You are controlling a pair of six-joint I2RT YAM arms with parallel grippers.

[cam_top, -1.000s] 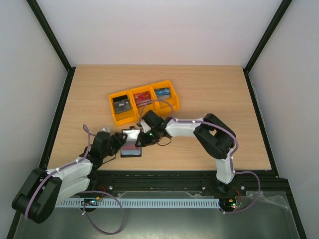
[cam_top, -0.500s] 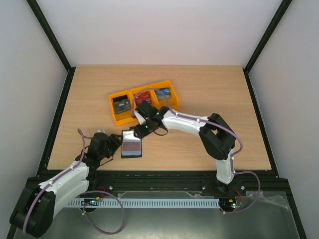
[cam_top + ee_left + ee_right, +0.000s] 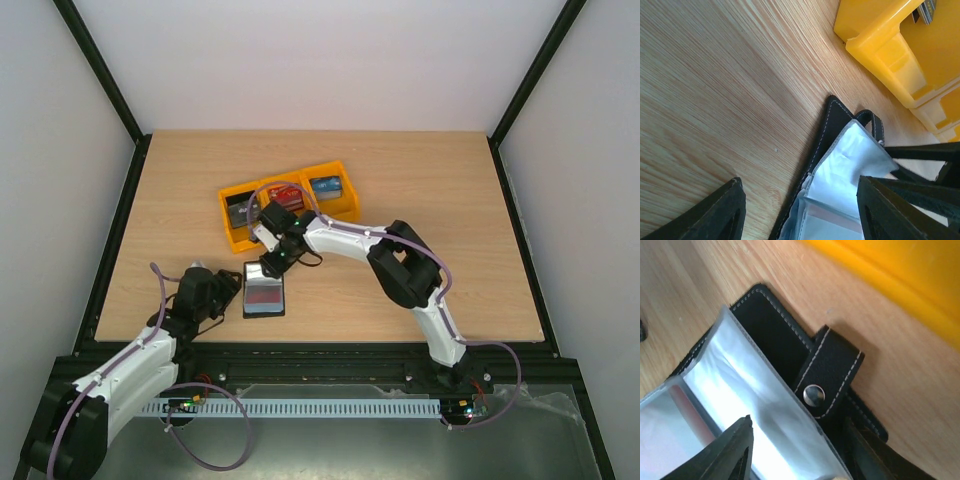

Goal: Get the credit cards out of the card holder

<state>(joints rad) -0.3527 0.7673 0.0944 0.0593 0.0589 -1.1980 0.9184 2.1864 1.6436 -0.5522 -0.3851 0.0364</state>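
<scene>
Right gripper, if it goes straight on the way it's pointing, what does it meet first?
Probably the clear sleeve of the card holder, beside its snap strap; depth is unclear.

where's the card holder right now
In the top view the card holder lies open left of centre, just below the yellow bins, left gripper at its left, right gripper over its top edge.

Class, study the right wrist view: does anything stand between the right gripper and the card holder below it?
Nothing visible does. The right gripper hangs with its jaws apart directly over the card holder. The holder's clear sleeve and snap strap show unobstructed between the fingers.
</scene>
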